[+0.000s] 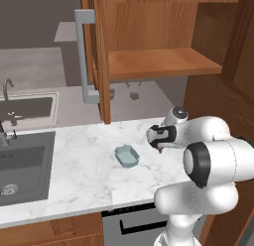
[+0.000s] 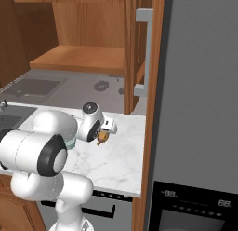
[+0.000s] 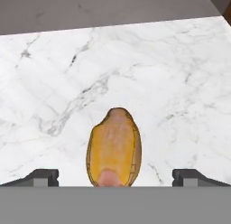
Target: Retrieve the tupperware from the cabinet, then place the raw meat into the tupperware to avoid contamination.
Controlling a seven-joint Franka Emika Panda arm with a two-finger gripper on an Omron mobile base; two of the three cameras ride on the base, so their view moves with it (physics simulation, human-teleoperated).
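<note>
the tupperware (image 1: 127,156) sits on the counter (image 1: 84,160), out of the cabinet (image 1: 149,36), which hangs above the counter's back edge with its door swung open toward the robot and its shelf (image 1: 158,63) above the counter. the sink (image 1: 22,163) is set into the counter to the left of the tupperware, well apart from it. the raw meat (image 3: 113,148) lies on the counter to the right of the tupperware, near it but not touching. the gripper (image 3: 115,177) hangs right over the raw meat, with one fingertip on each side of it, both apart from it. right of the counter stands a tall unit with an oven (image 2: 195,211) low in it.
</note>
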